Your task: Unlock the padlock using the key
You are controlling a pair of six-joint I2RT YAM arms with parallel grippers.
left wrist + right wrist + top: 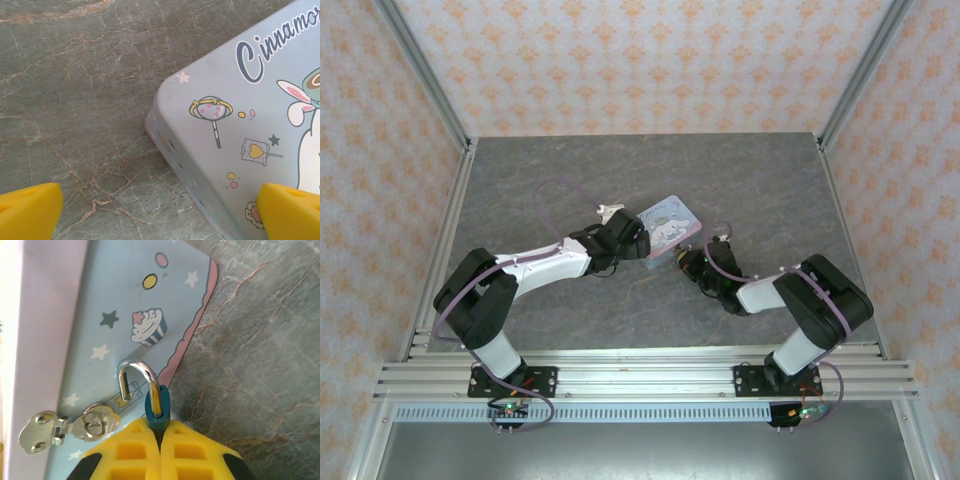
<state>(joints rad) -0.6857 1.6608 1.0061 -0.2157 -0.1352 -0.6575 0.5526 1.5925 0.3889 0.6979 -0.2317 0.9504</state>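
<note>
At bottom centre of the right wrist view, the teal padlock (158,407) sits pinched between the yellow fingers (135,450) of the right end effector (160,430), which is clenched on its body. Its shackle (137,367) arches upward, with the free end clear of the body and near the silver hasp (95,422) on the pale-blue tin (125,290), which rests on the grey marbled surface (260,340). Left wrist view: left end effector (162,210) released, fingertips spread at lower left and lower right, the right one over the tin's lid.
</note>
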